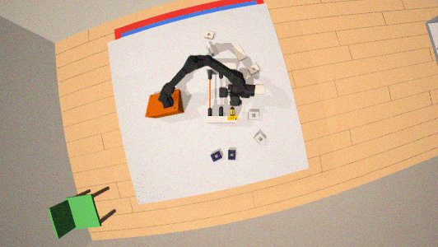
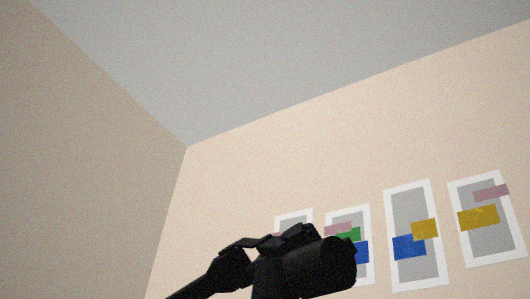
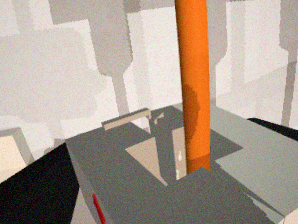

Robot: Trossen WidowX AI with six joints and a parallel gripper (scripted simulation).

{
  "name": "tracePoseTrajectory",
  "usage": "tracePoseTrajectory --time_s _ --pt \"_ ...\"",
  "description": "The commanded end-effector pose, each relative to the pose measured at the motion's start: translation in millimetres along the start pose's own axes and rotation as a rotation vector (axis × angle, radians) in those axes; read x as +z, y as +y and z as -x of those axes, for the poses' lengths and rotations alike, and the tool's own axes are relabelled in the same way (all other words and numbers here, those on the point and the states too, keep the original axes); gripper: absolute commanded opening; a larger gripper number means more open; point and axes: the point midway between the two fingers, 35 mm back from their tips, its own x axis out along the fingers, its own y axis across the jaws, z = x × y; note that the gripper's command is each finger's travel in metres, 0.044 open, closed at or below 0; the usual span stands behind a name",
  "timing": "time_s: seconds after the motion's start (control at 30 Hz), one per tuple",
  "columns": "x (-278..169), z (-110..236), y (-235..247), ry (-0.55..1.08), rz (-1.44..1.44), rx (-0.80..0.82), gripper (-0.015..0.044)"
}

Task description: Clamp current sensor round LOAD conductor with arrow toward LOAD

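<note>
In the wrist view my gripper (image 3: 162,139) is shut on the grey split-core sensor (image 3: 173,216). Its black fingers show at the left and right edges. An orange conductor (image 3: 193,63) runs down into the sensor's notch. A red mark (image 3: 100,215) shows on the sensor's left side. In the top view the gripper (image 1: 235,98) hangs over the right side of the conductor rack (image 1: 216,119), just above the yellow marker (image 1: 232,118). The sensor is hidden under the gripper there. An orange conductor (image 1: 210,92) and a dark one (image 1: 221,84) stand to the gripper's left.
The arm's orange base (image 1: 158,108) stands left of the rack. Several small white boxes (image 1: 253,114) (image 1: 259,136) (image 1: 209,34) lie around the rack. Two dark blue boxes (image 1: 216,156) (image 1: 232,153) lie nearer the mat's front. A green chair (image 1: 76,214) stands off the mat. The exterior view shows only the arm (image 2: 299,264) against a wall.
</note>
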Motion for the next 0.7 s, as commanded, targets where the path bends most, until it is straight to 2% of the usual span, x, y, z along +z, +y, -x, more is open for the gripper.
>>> tracePoseTrajectory --time_s 0.0,0.67 --pt "-0.4 0.7 0.3 0.003 0.0 0.002 0.0" --pt "0.1 -0.2 -0.3 0.0 0.0 -0.009 0.0"
